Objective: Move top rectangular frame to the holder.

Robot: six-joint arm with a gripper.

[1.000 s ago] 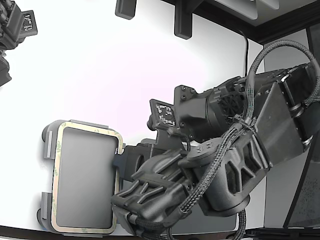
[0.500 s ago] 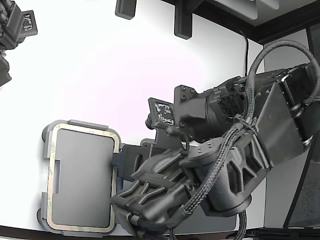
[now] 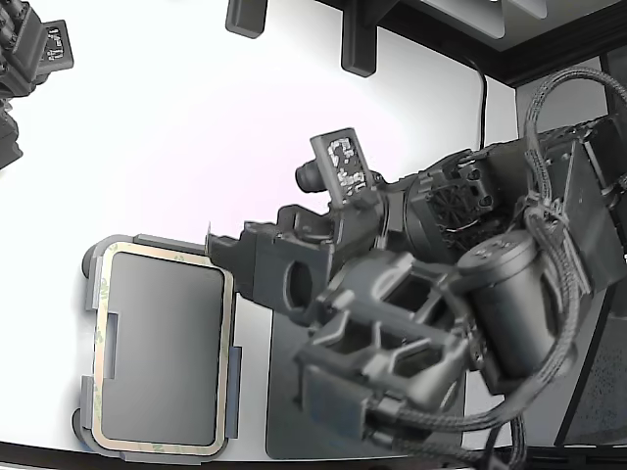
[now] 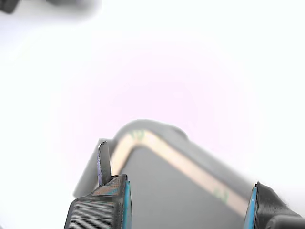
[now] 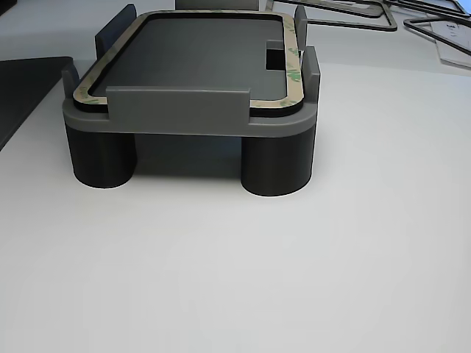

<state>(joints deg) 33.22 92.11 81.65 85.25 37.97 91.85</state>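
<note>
White tabletop (image 3: 196, 147) throughout, brightly lit, glare washing out most of the wrist view. A dark flat mat (image 3: 284, 431) lies under my arm, near the exterior view's bottom edge, to the right of the holder.

Holder (image 5: 176, 110): light grey plate on round feet, sitting at the exterior view's lower left. Raised tabs stand along its edges; I judge they are there to fence a thin part in so it cannot slide off.

Top rectangular frame (image 3: 227, 294): beige outline with faint green mottling, lying flat on the holder's deck inside those tabs. In the other view its band (image 5: 293, 70) follows the plate's rim all round, and the near tab stands just outside it. It looks seated, not tilted. By my reading the placing is done.

Gripper (image 3: 220, 253): above the table, just off the holder's right edge in the exterior view, apart from the frame. From the wrist view my two fingertips (image 4: 112, 191) stand wide apart, with the frame's rounded corner (image 4: 136, 136) showing in the gap between them, farther off. Jaws parted, nothing between them, touching nothing I can see.

More frames (image 5: 346, 11) lie on the table at the far right of the other view.
</note>
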